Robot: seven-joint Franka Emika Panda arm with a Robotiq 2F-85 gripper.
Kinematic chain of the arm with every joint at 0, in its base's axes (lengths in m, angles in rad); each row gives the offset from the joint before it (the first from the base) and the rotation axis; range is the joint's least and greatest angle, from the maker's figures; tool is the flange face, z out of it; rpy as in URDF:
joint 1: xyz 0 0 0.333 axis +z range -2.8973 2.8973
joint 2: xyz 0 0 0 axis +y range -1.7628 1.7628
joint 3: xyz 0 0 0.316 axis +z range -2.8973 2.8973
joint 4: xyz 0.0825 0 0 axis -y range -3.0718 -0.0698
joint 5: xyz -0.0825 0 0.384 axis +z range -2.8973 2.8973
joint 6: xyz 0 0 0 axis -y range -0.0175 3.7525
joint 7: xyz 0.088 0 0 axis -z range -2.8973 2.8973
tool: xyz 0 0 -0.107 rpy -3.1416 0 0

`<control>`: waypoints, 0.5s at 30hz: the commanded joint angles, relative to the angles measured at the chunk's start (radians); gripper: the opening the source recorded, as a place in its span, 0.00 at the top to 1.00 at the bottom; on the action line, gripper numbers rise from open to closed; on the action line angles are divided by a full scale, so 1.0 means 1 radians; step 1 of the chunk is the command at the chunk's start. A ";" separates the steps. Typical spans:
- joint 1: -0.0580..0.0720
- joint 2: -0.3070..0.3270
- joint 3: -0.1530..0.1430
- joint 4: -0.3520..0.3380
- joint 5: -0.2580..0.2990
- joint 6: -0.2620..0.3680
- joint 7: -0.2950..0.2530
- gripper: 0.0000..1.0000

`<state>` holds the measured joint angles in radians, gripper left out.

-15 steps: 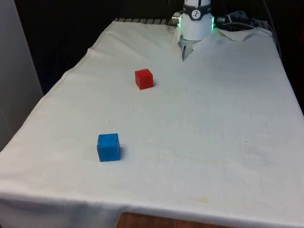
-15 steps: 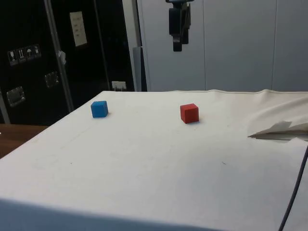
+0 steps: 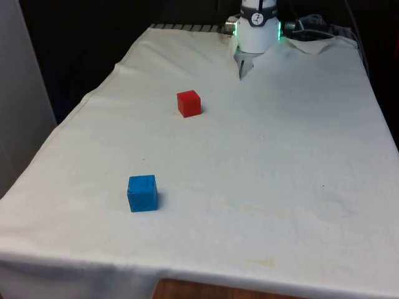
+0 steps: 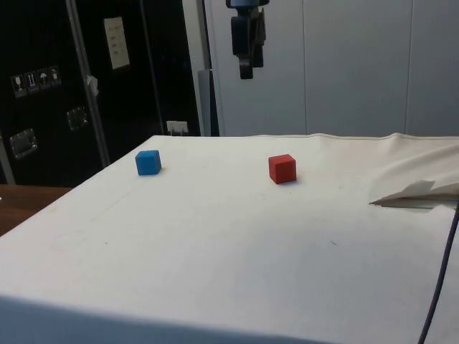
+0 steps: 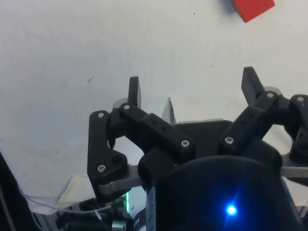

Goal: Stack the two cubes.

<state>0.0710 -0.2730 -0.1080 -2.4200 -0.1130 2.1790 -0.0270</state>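
red cube (image 3: 189,103) and blue cube (image 3: 143,193) sit well apart on the white cloth (image 3: 280,174), one of each, both untouched. gripper (image 4: 246,70) has shifted since half a second ago in the side view, toward the blue cube's side, high above the table. fingers (image 5: 134,91) spread apart, holding nothing. reads as the approach starting; no pick made yet, stacking not begun.

Front cam faces robot, side cam crosswise; both share red cube (image 3: 189,103), blue cube (image 3: 143,193).
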 commanded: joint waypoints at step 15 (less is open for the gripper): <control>0.001 0.147 0.002 0.140 0.008 -0.022 -0.032 0.00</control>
<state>0.0710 -0.1310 -0.1060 -2.2850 -0.1110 2.1610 -0.0540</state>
